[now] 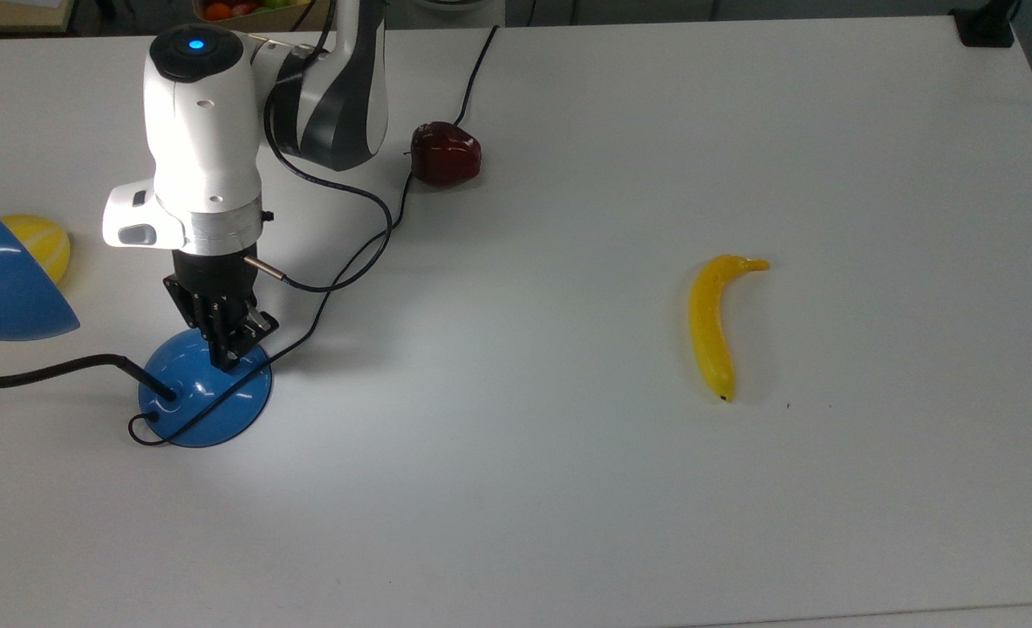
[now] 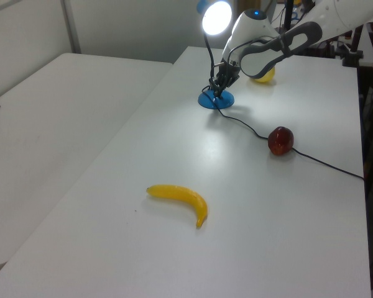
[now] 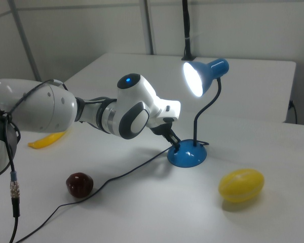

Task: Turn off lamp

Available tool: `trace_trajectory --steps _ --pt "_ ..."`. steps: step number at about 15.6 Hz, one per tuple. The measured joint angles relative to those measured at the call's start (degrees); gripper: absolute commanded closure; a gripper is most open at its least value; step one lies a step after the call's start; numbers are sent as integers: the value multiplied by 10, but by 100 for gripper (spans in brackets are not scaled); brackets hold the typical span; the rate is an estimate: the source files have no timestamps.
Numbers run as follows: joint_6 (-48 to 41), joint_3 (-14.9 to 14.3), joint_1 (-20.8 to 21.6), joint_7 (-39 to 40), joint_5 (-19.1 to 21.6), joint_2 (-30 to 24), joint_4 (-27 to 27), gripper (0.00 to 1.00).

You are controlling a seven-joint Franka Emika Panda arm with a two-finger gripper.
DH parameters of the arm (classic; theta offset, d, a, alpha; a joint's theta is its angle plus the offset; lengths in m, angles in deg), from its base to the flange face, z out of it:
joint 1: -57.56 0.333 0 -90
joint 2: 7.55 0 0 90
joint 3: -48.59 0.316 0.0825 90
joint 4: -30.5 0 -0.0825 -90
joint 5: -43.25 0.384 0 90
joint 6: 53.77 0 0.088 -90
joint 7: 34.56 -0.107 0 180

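text: none legible | labels: none | brands: none | numbers: none | signs: none | checked: top view, left view, right view

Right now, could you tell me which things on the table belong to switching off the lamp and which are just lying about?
Part of the job: lamp, still lit; gripper at its base.

Lying about: banana; dark red apple; yellow lemon.
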Motion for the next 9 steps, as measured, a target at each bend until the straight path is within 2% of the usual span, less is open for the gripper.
trace_trajectory --steps 4,9 --pt "0 -1 4 0 -4 -5 -9 87" --pt "1 -15 32 0 -4 -24 -58 87"
